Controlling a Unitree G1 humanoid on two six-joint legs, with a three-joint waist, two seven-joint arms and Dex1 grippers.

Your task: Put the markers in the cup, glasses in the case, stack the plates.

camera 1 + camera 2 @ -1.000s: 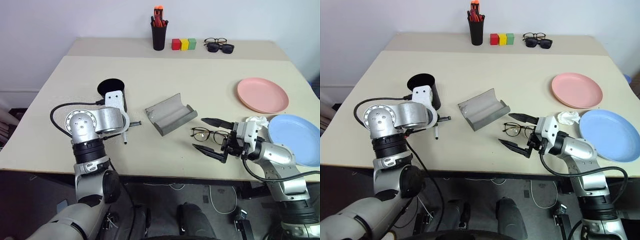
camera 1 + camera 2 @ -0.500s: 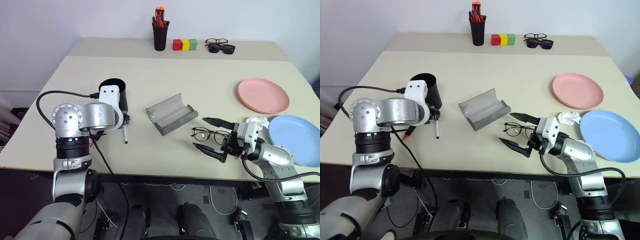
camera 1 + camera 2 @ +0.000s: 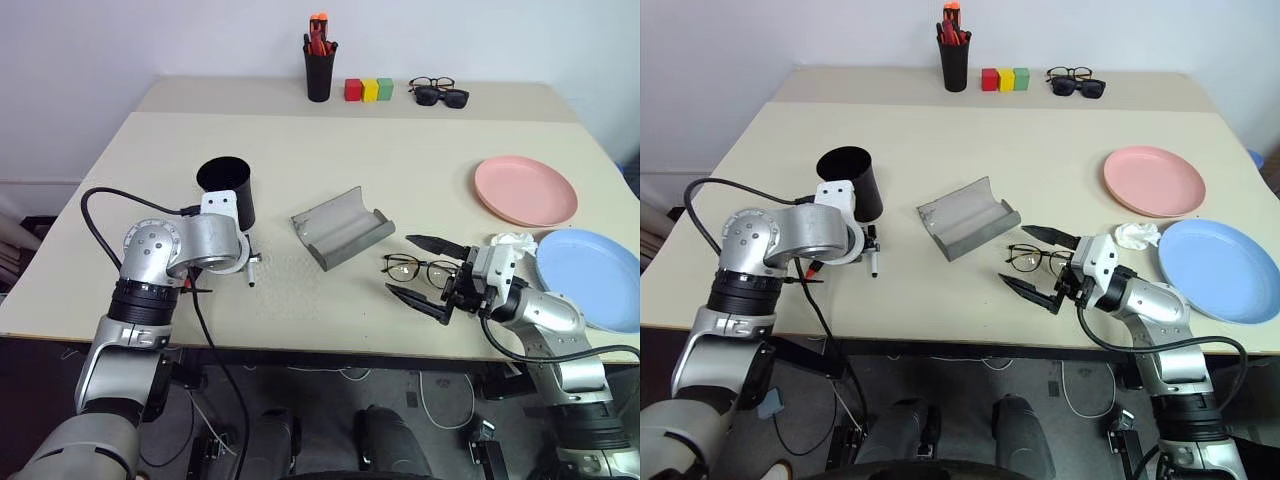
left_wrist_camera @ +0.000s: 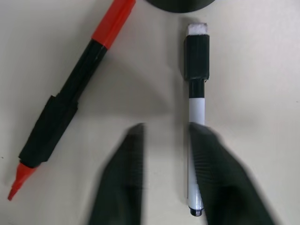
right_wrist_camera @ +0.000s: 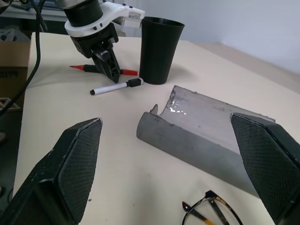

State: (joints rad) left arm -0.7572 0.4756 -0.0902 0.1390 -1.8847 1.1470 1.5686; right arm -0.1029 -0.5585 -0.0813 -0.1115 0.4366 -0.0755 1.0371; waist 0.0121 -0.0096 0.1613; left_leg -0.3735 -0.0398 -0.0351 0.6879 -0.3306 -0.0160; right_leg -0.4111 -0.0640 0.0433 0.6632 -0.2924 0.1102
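Left gripper: held nearly closed, empty, over the white marker.
Right gripper: held wide open beside the glasses.

Two markers on the table: red-capped marker, white marker beside the blurred jaws.

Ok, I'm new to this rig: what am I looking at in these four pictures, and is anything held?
It is a two-armed humanoid at a table. Two pictures come from its head, looking down; the other two come from the wrists. The left gripper hangs over the red-capped marker and the black-capped marker, both lying beside the black cup. The right gripper stands open beside the wire-rimmed glasses, holding nothing. The grey case lies open mid-table; the pink plate and the blue plate sit unstacked at the right.
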